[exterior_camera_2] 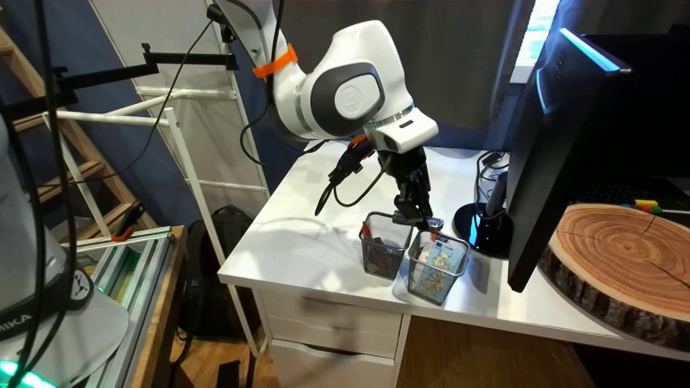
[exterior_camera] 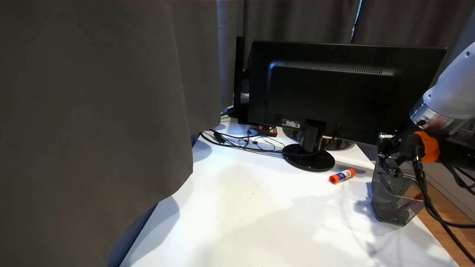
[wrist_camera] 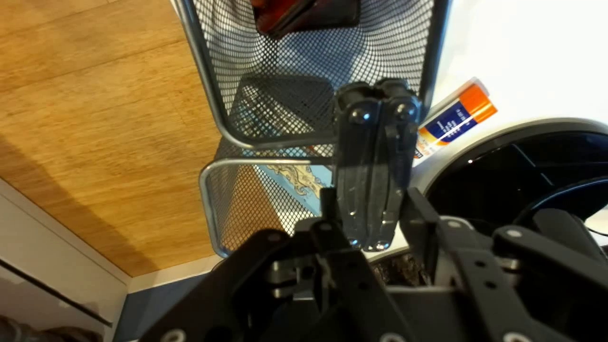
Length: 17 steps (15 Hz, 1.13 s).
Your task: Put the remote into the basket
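White bench (exterior_camera_2: 302,250); dark bar (wrist_camera: 370,166) clamped in tool (wrist_camera: 374,204).
Best centred over left basket (exterior_camera_2: 391,261), rim cleared, before being released.

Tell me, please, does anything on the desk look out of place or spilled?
The glue stick seems stray: it lies on its side on the desk, while other items sit in the mesh baskets. No spill shows.

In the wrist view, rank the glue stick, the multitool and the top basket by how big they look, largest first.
1. Top basket: largest, even with the picture's upper edge cropping it.
2. Multitool: held in the pincer, near the camera, which likely enlarges it.
3. Glue stick: smallest, one end hidden behind the multitool.
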{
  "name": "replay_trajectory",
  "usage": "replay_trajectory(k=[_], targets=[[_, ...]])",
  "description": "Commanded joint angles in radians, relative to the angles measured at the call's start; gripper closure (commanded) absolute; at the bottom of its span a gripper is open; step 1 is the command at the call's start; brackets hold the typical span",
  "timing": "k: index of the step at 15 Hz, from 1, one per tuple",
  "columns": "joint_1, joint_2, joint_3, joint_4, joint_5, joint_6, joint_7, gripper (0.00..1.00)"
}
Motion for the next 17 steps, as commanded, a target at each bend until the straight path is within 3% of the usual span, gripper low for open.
replay_trajectory(k=[1, 2, 3, 4, 5, 10, 12, 16, 17], targets=[[0.025, -0.032, -0.017, -0.031, 0.008, -0.002, -0.016, 0.88], [0.027, -0.028, -0.02, -0.029, 0.01, -0.004, -0.012, 0.88], [0.032, -0.022, -0.025, -0.026, 0.012, -0.009, -0.006, 0.69], [0.033, -0.018, -0.028, -0.024, 0.015, -0.015, 0.0, 0.38], [0.031, -0.018, -0.028, -0.023, 0.016, -0.018, 0.002, 0.37], [0.051, -0.015, -0.066, -0.02, 0.014, -0.018, 0.015, 0.02], [0.052, -0.039, -0.072, -0.035, 0.017, 0.034, 0.003, 0.0], [0.069, -0.097, -0.076, -0.079, -0.025, 0.286, -0.026, 0.0], [0.039, -0.038, -0.055, -0.028, -0.006, 0.205, -0.007, 0.0]])
